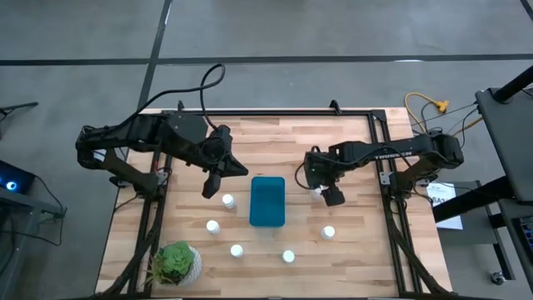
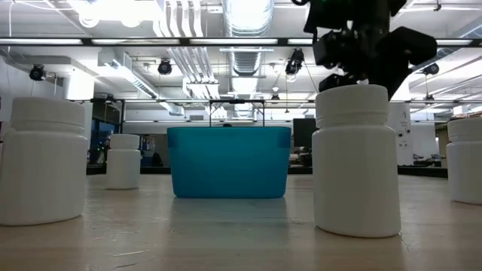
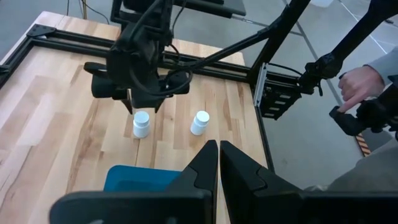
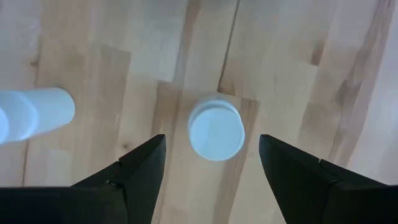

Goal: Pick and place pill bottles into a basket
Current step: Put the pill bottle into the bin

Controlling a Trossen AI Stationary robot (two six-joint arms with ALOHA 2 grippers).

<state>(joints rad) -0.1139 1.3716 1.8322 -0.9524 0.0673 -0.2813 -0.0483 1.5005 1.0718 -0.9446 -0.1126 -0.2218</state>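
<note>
Right, starting at the front edge of the counter [image 1: 358, 267]: two pill bottles stand closest, one [image 2: 358, 162] looming large in the low view and another [image 2: 41, 162] off to the side, with the potted plant [image 1: 176, 262] at the corner. A step back, two more bottles, one [image 1: 212, 226] on the left arm's side and one [image 1: 328, 233] on the right arm's side, sit upright on the wood. Next comes the teal basket [image 1: 267, 201] in the middle of the counter, and from above it looks to have nothing white inside, so I judge that no bottle has gone in yet. Just beside it stands a fifth bottle [image 1: 228, 200]. The left arm [image 1: 158, 137] hangs near that one with its jaws pressed together on nothing, waiting. Across the basket, the right arm [image 1: 391, 154] is the busy one: its jaws stand wide apart, straddling the sixth bottle [image 4: 216, 134] from directly above, cap facing the wrist camera, fingers not touching it. That reads as the very first pick about to be made, so all six are left: close, lift, carry to the basket, release, then repeat. Farther off, past the counter's frame, a person's hand [image 3: 357, 87] shows in the room.
</note>
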